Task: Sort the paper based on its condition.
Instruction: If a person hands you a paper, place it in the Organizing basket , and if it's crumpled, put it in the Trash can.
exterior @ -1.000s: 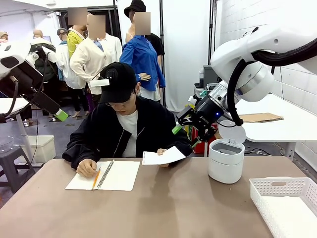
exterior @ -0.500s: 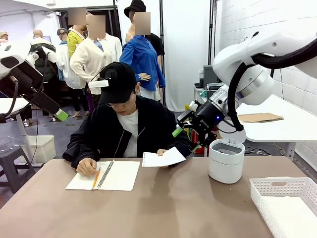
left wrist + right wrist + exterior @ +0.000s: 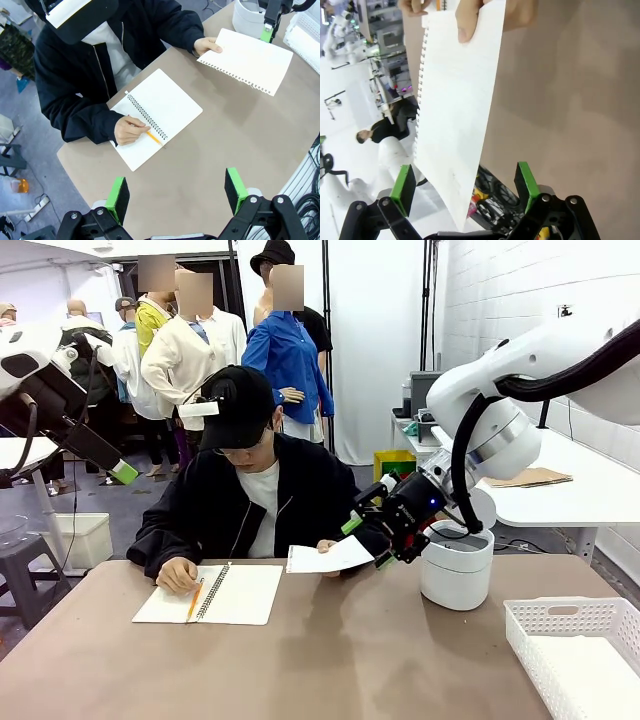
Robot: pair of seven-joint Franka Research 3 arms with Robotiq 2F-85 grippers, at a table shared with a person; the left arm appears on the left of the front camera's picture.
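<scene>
Paper: 1 white sheet point(image 3: 328, 559), flat, with a row of punched holes along 1 edge; it is held off the worktop point(image 3: 350, 665) by the person's hand point(image 3: 327, 546) and offered toward the robot's right side.
Right tool: the right tool point(image 3: 367, 542) is spread wide at the sheet's free end. In the right wrist view the sheet runs down between the 2 green pads point(image 3: 403, 189) and neither presses on it, so nothing is gripped.
Left tool: the left tool point(image 3: 177, 192) is released and empty, high above the worktop on the robot's left.
Person: the other hand point(image 3: 176, 577) rests on an open spiral notebook point(image 3: 240, 595) with an orange pencil point(image 3: 194, 600).
Containers: a white lidded bin point(image 3: 456, 570), lid up, stands just beside the right tool; a white slotted basket point(image 3: 560, 608) sits at the near right corner.
Done: white paper lies in the basket; the bin's inside is hidden.
Left: by my reading, everything for this sheet: clamp it, take it from the hand, then drop it where its condition belongs. It looks smooth and uncrumpled.
</scene>
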